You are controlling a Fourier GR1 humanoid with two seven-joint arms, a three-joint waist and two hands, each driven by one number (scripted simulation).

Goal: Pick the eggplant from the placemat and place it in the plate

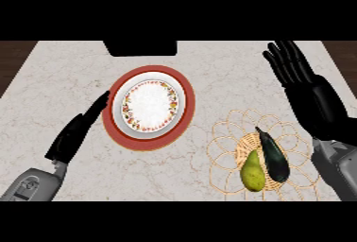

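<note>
The left hand lies edge-on near the counter's left side, fingers straight and together, their tips just beside the plate's red rim; whether they touch it is hard to tell. It holds nothing. A dark object at the counter's far edge is cut off by the top band. On the woven placemat, toward the near right corner, the eggplant lies beside a pear, long axis running near-to-far, its narrow stem end pointing away. The right hand stands open near the far right edge, fingers up and spread, empty.
</note>
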